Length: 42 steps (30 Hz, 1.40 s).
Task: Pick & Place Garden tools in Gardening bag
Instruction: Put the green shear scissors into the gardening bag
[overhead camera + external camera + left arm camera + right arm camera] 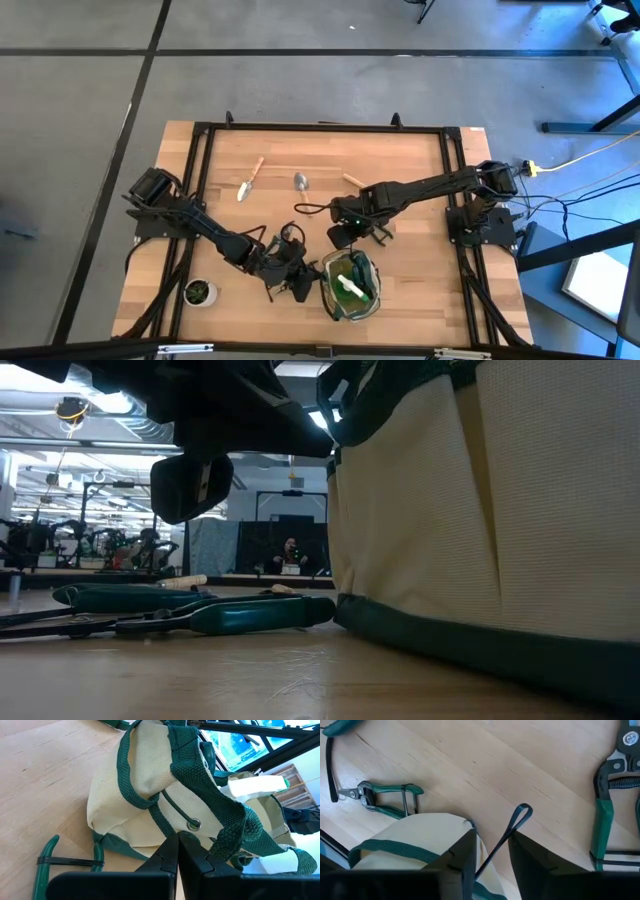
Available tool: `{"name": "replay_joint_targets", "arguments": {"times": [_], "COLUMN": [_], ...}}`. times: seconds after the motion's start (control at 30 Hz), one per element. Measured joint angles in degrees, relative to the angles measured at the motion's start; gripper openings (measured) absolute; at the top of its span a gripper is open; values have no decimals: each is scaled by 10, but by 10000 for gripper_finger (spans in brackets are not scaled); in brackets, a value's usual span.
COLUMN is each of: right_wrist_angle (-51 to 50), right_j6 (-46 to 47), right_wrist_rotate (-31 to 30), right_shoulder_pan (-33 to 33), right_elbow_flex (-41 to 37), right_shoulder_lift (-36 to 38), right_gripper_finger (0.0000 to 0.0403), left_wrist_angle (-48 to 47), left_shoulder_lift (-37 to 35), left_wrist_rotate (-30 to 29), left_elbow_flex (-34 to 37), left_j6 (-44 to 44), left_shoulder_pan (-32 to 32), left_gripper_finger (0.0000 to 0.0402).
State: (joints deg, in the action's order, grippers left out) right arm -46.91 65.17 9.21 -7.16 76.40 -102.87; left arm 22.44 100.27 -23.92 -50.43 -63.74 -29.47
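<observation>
1. Bag: the gardening bag stands at the counter's near edge, spray bottle inside.
2. Left gripper, fingers pressed together, sits against the bag's side.
3. Right gripper hovers at the bag's rim, fingers apart around a dark loop handle.
4. Pruning shears lie beside the bag; trowels farther back.

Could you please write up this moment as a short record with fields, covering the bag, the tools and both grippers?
bag: gardening bag at the table's near edge, mouth open, white-triggered spray bottle inside
left gripper: left gripper at the bag's left side, jaws shut on its green trim
right gripper: right gripper over the bag's far rim, jaws partly open around a thin dark loop
tools outside: pruning shears beside the bag; two wooden-handled trowels farther back
other: potted plant near the left corner
</observation>
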Motion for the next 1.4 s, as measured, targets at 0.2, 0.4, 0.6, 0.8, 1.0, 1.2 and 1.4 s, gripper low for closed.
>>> {"name": "replay_joint_targets", "arguments": {"times": [0.2,0.4,0.6,0.8,1.0,1.2,1.4], "right_wrist_angle": [3,14,17,23,4,9,9], "right_j6": [-1,-11,-25,-39,-54,-56,-43], "right_wrist_rotate": [-6,-7,-8,-46,-67,-60,-57], "right_shoulder_pan": [0,0,0,-1,-2,-21,-54], "right_elbow_flex": [0,0,0,3,28,40,40], "right_shoulder_lift": [0,0,5,27,43,45,45], "right_gripper_finger": [89,70,62,59,59,59,59], "left_wrist_angle": [0,-3,-5,-13,-18,-19,-20], "left_shoulder_lift": [0,0,0,0,0,0,0], "left_wrist_rotate": [0,0,1,5,14,13,13], "left_elbow_flex": [0,0,0,0,1,1,1], "left_j6": [0,0,0,0,0,0,0], "left_shoulder_pan": [0,0,0,0,0,0,0], "left_gripper_finger": [2,1,1,1,1,2,2]}}
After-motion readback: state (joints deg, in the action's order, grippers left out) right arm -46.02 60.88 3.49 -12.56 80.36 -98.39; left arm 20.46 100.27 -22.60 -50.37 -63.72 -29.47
